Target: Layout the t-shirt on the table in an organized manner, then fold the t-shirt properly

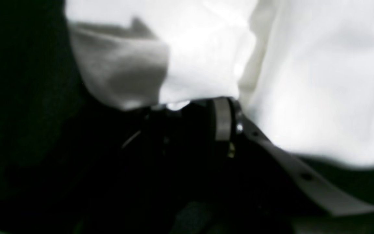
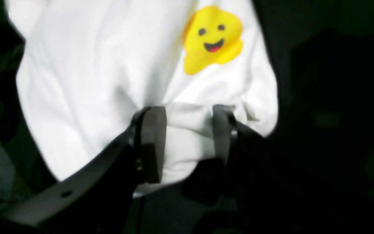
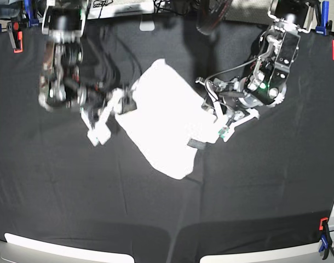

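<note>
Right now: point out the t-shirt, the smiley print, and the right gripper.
t-shirt (image 3: 164,118): base view, middle of the white cloth.
smiley print (image 2: 213,38): right wrist view, on the yellow face.
right gripper (image 2: 188,136): right wrist view, between fingertips, part open at the cloth.

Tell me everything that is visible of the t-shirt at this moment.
The t-shirt is white, soft-looking cloth, bunched into a skewed, creased shape and not spread flat, lying mid-table on the black table. A yellow smiling face print shows near one edge. The right gripper is part open at the cloth's edge; the left gripper is at the opposite edge, its grip unclear.
</note>
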